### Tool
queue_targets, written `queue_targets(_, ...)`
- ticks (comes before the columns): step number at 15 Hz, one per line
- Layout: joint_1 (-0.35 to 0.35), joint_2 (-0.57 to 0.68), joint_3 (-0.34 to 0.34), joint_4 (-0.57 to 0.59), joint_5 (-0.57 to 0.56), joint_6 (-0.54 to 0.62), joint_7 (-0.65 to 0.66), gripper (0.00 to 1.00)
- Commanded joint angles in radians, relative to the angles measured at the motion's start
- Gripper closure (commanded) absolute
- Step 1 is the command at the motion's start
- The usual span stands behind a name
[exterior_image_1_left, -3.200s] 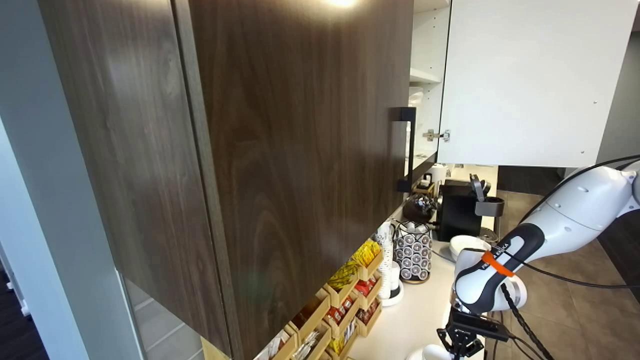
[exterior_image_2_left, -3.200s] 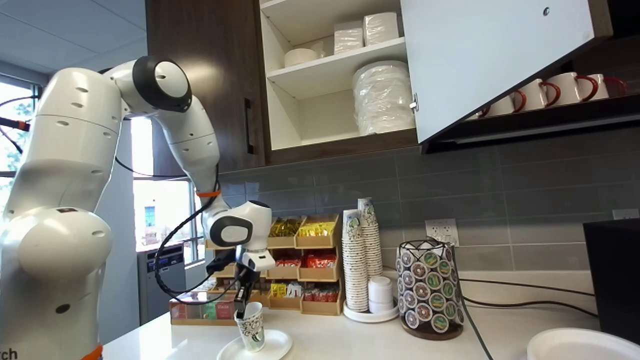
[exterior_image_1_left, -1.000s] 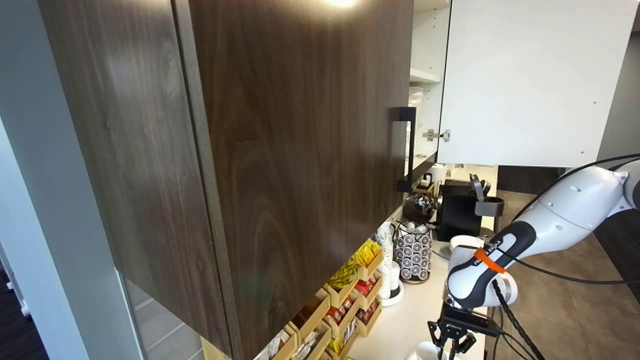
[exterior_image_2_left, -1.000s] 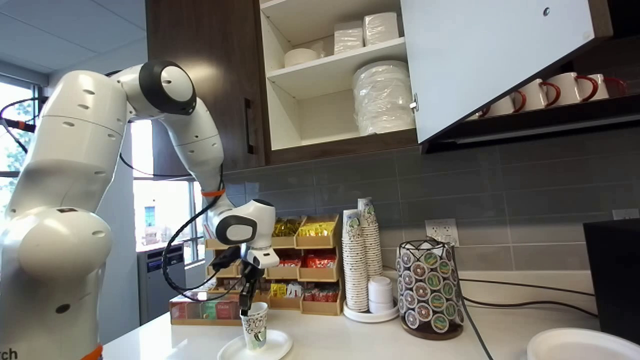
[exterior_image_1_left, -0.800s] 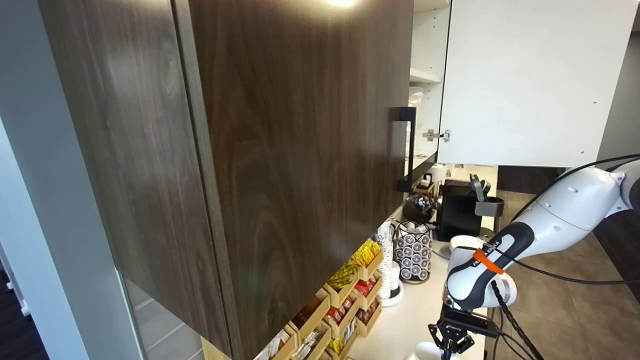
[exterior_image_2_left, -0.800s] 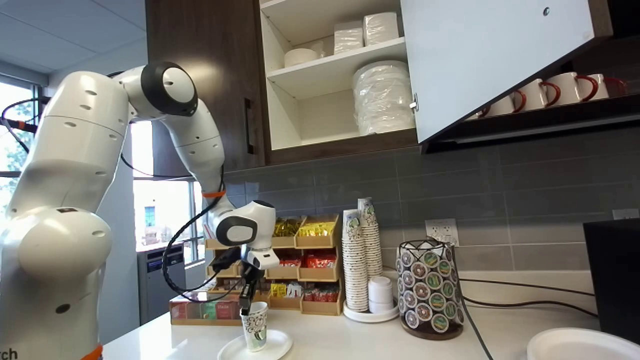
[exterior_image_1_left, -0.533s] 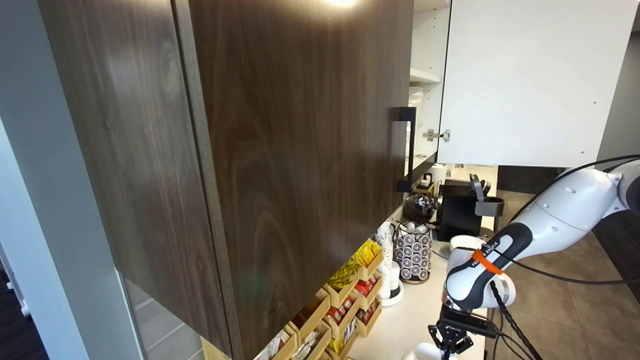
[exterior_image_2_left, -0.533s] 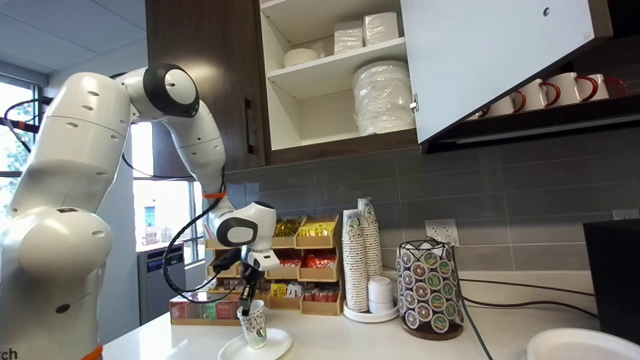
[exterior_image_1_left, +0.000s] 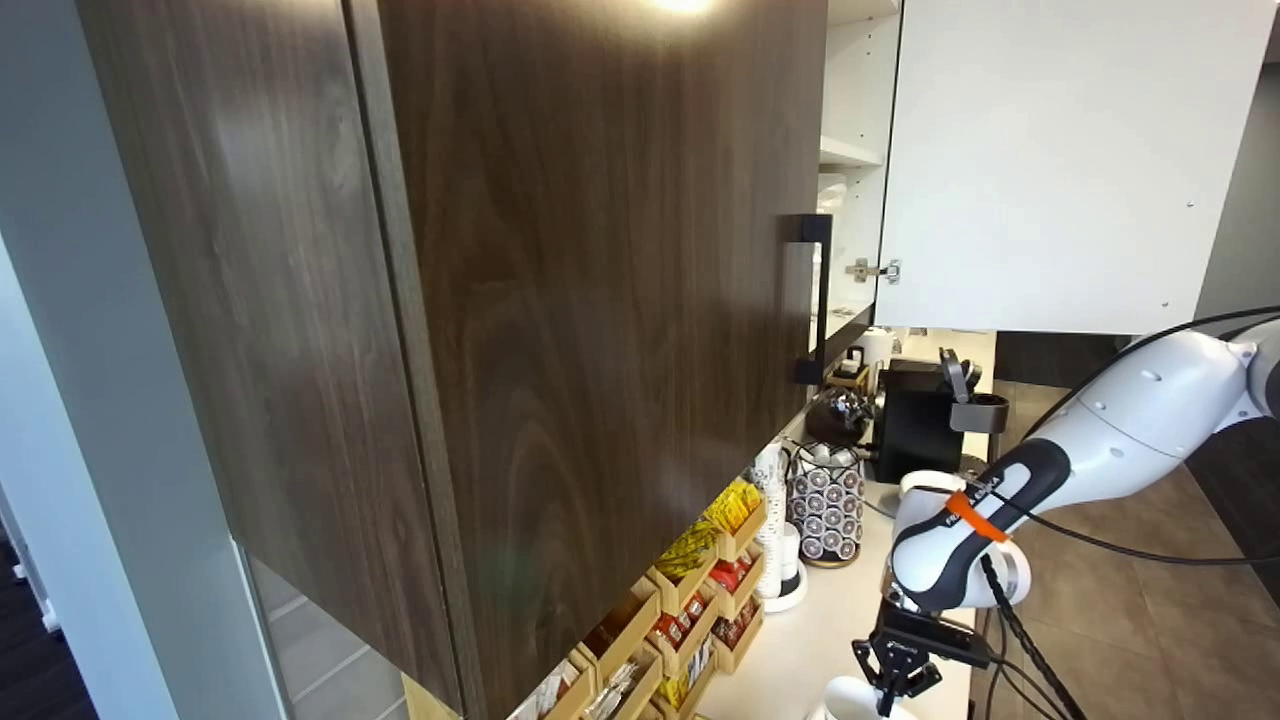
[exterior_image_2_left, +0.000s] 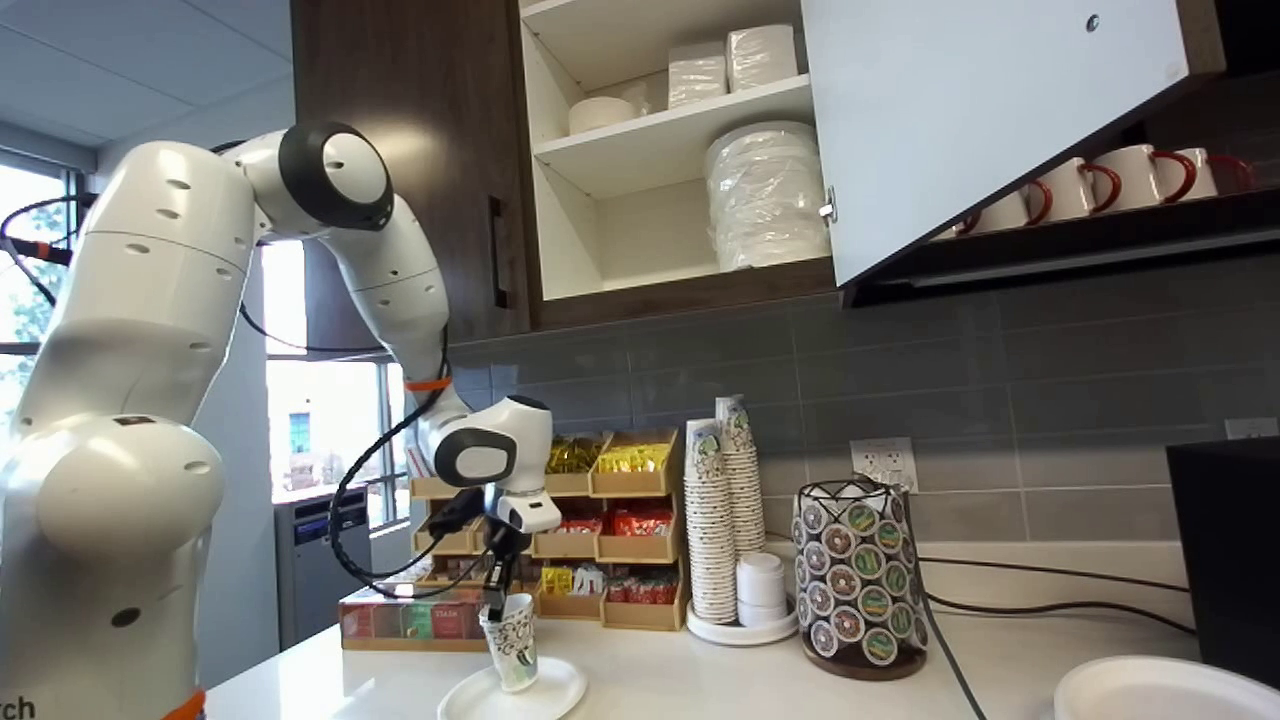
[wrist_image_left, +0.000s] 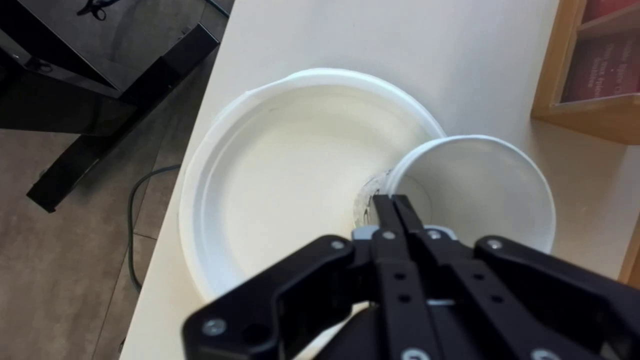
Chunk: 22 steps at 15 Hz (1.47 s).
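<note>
Evidently the work in hand is holding a paper cup (wrist_image_left: 485, 195) by its edge: in the wrist view it leans, its base over the plate (wrist_image_left: 280, 185) and its mouth reaching past the plate's rim. The gripper (wrist_image_left: 391, 201) has its fingers together, with the cup's wall apparently pinched between them close to the lip (thin paper, so likely quick to buckle). An exterior view also shows the cup tilted over the plate; whether its base touches, I cannot tell.

The next move, I judge, calls for a firm but gentle pinch and slow motion, since a grip on one side alone could let the cup swing or catch on what lies beneath.

Around these spreads the pale counter (wrist_image_left: 425, 50), with a wooden holder (wrist_image_left: 590, 117) near the cup. Farther out, in an exterior view, stand a wooden organizer (exterior_image_2_left: 640, 547) full of packets, the stacked cups (exterior_image_2_left: 711, 540) and a rack of coffee pods (exterior_image_2_left: 862, 580). Overhead, the cabinet (exterior_image_2_left: 650, 240) is open.
</note>
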Motion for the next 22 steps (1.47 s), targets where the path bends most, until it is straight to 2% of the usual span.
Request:
queue_targets(1,-0.001,-0.088,0.002,-0.036,0.023,-0.030,0.006,0.99)
queue_targets(3,-0.001,-0.122,-0.001,-0.050,0.026,-0.033,0.013,0.99)
queue_targets(4,-0.020,-0.140,0.021,-0.044,0.114,-0.074,-0.086,0.99)
queue_targets(5,0.020,-0.138,-0.036,-0.091,-0.116,-0.005,0.132,0.99)
queue_targets(6,-0.026,-0.174,0.021,-0.055,0.163,-0.124,-0.142,0.99)
queue_targets(8,-0.012,-0.196,-0.011,-0.094,0.079,-0.136,-0.042,0.99)
queue_targets(9,-0.018,-0.215,-0.003,-0.086,0.171,-0.182,-0.139,0.99)
queue_targets(10,-0.008,-0.214,-0.020,-0.121,-0.006,-0.130,0.045,0.99)
queue_targets(11,-0.015,-0.235,-0.016,-0.111,0.095,-0.189,-0.059,0.99)
queue_targets(12,-0.013,-0.237,-0.017,-0.125,0.038,-0.169,0.001,0.99)
queue_targets(13,-0.014,-0.238,-0.021,-0.158,-0.121,-0.106,0.155,0.99)
queue_targets(14,-0.013,-0.260,-0.015,-0.126,0.078,-0.200,-0.048,0.99)
queue_targets(15,-0.021,-0.249,-0.019,-0.172,-0.199,-0.103,0.223,0.99)
queue_targets(16,-0.022,-0.267,-0.022,-0.152,-0.086,-0.175,0.118,0.99)
queue_targets(17,-0.022,-0.266,-0.020,-0.157,-0.124,-0.162,0.158,0.99)
queue_targets(18,-0.030,-0.264,-0.017,-0.175,-0.261,-0.124,0.289,0.99)
queue_targets(19,-0.015,-0.278,-0.021,-0.149,-0.052,-0.184,0.088,0.99)
queue_targets(20,-0.024,-0.274,-0.020,-0.159,-0.148,-0.168,0.186,0.99)
queue_targets(22,-0.019,-0.292,-0.018,-0.155,-0.114,-0.168,0.159,0.99)
